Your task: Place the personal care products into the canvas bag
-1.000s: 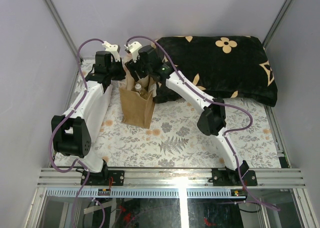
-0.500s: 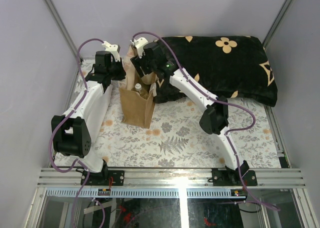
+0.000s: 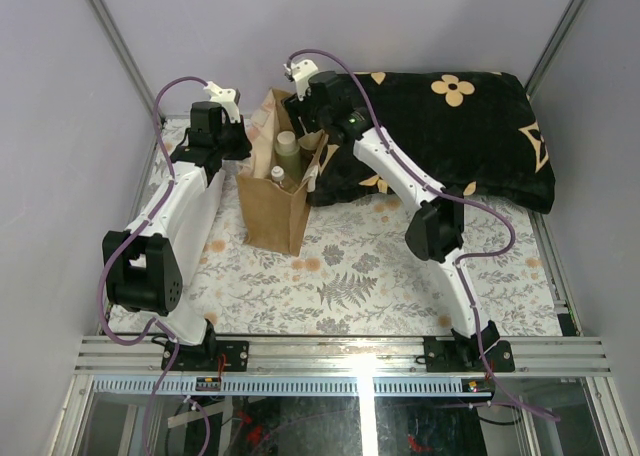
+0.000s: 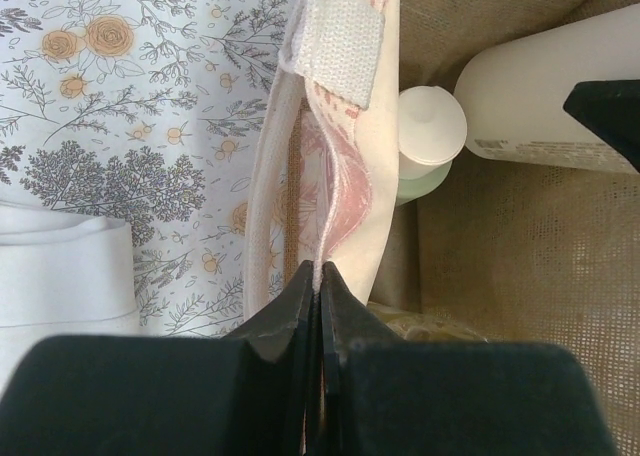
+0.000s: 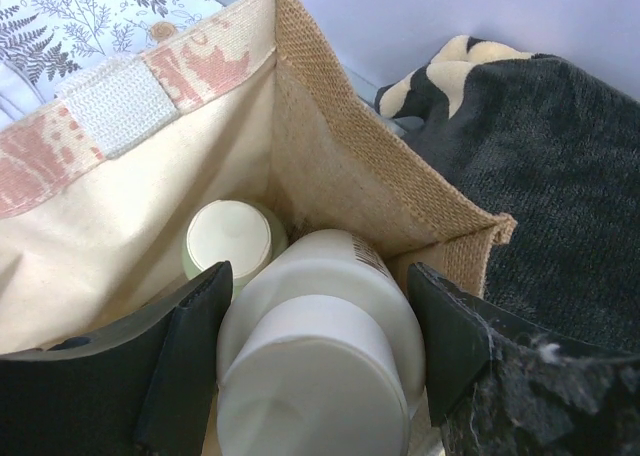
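The tan canvas bag (image 3: 270,211) stands upright on the floral cloth. My left gripper (image 4: 320,276) is shut on the bag's pale left rim and holds the mouth apart. My right gripper (image 5: 320,276) hangs over the mouth, its fingers (image 5: 190,336) lying against both sides of a cream bottle (image 5: 320,356), cap towards the camera. In the top view that cream bottle (image 3: 288,148) leans inside the bag's opening. Beside it in the bag stands a greenish bottle (image 5: 230,238) with a pale cap (image 3: 277,175). A small bottle with a white cap shows at the front of the opening.
A big black cushion (image 3: 440,126) with beige flower marks lies right behind and to the right of the bag. A white folded cloth (image 4: 65,276) lies on the floral cloth left of the bag. Grey walls close the back and both sides.
My right arm has risen and drawn back to the right above the bag's mouth, so the cream bottle now shows in the opening. The left arm and the bag have not moved.
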You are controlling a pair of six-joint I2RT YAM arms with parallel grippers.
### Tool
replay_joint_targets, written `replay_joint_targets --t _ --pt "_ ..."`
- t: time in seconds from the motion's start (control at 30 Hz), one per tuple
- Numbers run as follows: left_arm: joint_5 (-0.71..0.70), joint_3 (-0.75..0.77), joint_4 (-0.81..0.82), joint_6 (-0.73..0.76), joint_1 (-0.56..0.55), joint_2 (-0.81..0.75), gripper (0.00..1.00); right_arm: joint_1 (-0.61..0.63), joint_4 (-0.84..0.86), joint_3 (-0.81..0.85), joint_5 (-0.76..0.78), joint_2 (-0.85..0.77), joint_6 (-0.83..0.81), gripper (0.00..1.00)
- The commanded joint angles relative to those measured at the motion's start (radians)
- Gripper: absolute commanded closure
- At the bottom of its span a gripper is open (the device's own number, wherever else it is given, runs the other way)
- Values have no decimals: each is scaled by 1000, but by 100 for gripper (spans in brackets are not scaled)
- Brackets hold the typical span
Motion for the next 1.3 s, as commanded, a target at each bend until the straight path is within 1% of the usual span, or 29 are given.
replay_joint_targets --t 0.0,0.23,0.3,0.43,0.5,0.53,0.63,0.7,0.8,1.17,1.27 --pt "-6 19 47 -7 -7 -7 100 -55 128 43 82 5 -61 100" --pt "-10 24 43 -7 -7 -1 100 -55 131 22 54 29 -49 100" --pt "-7 29 42 -7 -7 4 100 -55 123 33 49 41 -38 91" --pt "-7 34 43 -6 -7 6 100 -54 120 34 42 35 -37 70" --pt "-3 35 43 -8 -7 8 100 -55 123 37 42 32 -41 54" --pt "-1 37 43 -9 -6 8 100 -55 126 39 43 30 -42 44" --pt "3 42 45 -12 -8 8 100 -55 132 44 40 30 -46 27" --pt "8 44 46 -15 -7 6 100 -55 137 47 39 31 -44 13" --pt "16 44 49 -21 -7 2 100 -55 139 51 35 24 -35 1" --pt "17 25 58 -34 -7 -7 100 -55 143 16 47 -36 -29 1" --pt "12 29 59 -36 -7 -10 100 -55 117 19 70 -66 -32 1"
